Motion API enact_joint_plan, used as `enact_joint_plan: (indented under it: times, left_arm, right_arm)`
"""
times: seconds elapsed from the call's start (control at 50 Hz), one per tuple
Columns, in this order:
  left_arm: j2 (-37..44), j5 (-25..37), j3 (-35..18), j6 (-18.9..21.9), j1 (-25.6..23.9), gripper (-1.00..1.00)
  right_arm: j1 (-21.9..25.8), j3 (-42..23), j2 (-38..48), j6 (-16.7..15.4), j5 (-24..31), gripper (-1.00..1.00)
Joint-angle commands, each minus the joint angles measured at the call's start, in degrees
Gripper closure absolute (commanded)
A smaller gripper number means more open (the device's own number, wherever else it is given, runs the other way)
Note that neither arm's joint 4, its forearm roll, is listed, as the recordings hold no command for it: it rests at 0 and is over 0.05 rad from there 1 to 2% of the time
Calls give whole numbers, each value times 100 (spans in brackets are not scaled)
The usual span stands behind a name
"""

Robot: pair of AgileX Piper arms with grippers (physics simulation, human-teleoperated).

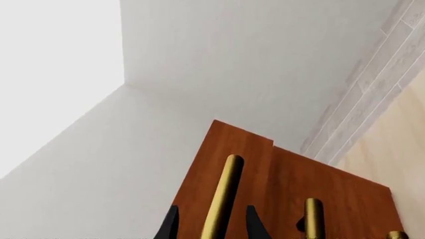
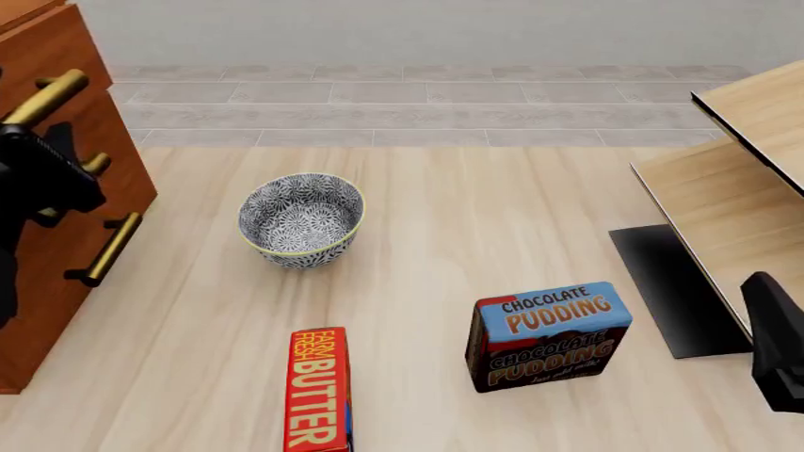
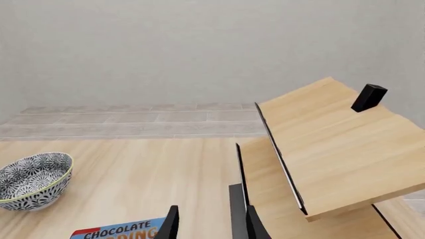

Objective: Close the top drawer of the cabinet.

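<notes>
The reddish-brown cabinet [image 2: 88, 207] stands at the left edge of the front view. Its top drawer [image 1: 232, 144] stands slightly out from the fronts below it. In the left wrist view my left gripper [image 1: 212, 226] is open, and its two dark fingertips straddle the top drawer's brass bar handle [image 1: 224, 194] with gaps on both sides. The handle [image 2: 48, 94] and the left gripper [image 2: 38, 141] also show in the front view. My right gripper [image 3: 211, 226] is open and empty, low at the front right [image 2: 779, 344].
A patterned bowl [image 2: 301, 218], a butter box [image 2: 318, 391] and a chocolate pudding box [image 2: 549, 334] sit on the wooden table. Pale light-wood furniture [image 2: 729, 188] on a dark base [image 2: 666, 282] stands at the right. Lower brass handles [image 2: 107, 250] sit below the top one.
</notes>
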Motion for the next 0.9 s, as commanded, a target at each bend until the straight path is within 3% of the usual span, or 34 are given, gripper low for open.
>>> enact_joint_plan:
  times: [0.02, 0.9]
  left_arm:
    - [51, 0, 15, -44, 214, -100]
    - [190, 0, -91, -172, 510, -100]
  right_arm:
    - [5, -4, 0, -12, 8, -100]
    - [11, -33, 0, -62, 22, -100]
